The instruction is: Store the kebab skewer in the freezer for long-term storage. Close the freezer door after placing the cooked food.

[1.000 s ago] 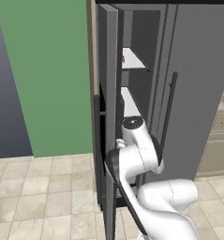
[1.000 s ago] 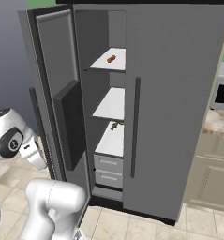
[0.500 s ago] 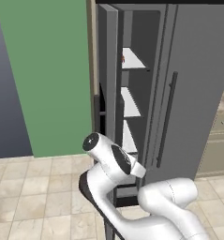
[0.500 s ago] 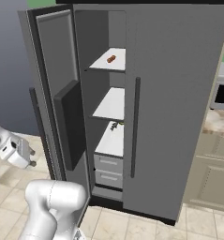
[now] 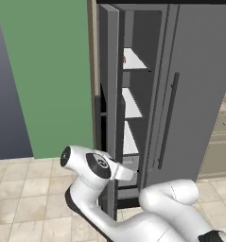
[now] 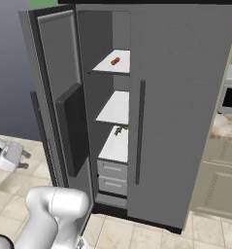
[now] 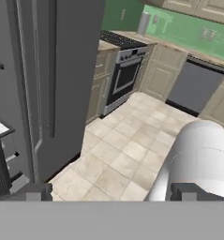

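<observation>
Skewer [image 6: 115,61] lies on the freezer's top shelf; I hold my gripper [image 6: 10,156], fingers apart and empty, outside the open door [image 6: 54,97], probably to push it.

Kebab skewer [image 6: 115,61] on top freezer [image 6: 112,121] shelf, freezer door [image 6: 59,107] at left.

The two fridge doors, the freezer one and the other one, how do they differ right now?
The freezer door stands swung wide open, while the plain door is shut. The freezer door shows its inner side with a dark boxy panel; the plain door shows a flat grey front with a long dark vertical handle. Both are tall and grey.
</observation>
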Controlling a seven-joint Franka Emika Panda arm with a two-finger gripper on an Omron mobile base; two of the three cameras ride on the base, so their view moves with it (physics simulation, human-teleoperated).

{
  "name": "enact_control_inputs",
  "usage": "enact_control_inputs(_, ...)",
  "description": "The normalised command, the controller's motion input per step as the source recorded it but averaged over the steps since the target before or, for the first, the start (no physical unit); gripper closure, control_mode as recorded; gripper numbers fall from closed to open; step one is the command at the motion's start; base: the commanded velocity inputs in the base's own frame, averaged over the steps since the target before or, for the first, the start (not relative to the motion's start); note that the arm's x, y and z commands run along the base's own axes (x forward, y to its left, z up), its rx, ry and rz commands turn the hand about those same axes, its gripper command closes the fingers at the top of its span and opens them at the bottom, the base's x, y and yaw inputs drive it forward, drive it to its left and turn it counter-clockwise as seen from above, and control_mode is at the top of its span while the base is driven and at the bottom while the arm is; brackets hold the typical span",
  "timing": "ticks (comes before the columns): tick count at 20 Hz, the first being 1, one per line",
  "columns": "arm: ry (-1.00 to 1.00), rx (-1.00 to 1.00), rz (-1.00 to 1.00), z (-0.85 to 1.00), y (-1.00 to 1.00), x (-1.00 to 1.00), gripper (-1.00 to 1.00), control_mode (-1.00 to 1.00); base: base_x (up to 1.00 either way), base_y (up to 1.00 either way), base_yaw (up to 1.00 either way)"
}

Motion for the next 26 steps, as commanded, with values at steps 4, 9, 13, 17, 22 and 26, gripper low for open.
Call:
enact_control_inputs(4,-0.04,-0.21,-0.12,0.0,0.13,0.15,-1.0,-1.0,0.0,0.0,0.0)
enact_control_inputs(9,-0.01,-0.16,-0.09,0.0,0.03,0.29,-1.0,-1.0,0.0,0.0,0.0)
enact_control_inputs(13,0.0,-0.1,-0.04,0.0,0.0,0.39,-1.0,-1.0,0.0,0.0,0.0)
enact_control_inputs(17,0.0,-0.08,0.0,0.0,0.01,0.41,-1.0,-1.0,0.0,0.0,0.0)
enact_control_inputs(22,-0.01,-0.06,0.0,0.0,0.07,0.37,-1.0,-1.0,0.0,0.0,0.0)
enact_control_inputs(26,-0.07,-0.03,0.03,0.0,0.16,0.04,-1.0,-1.0,0.0,0.0,0.0)
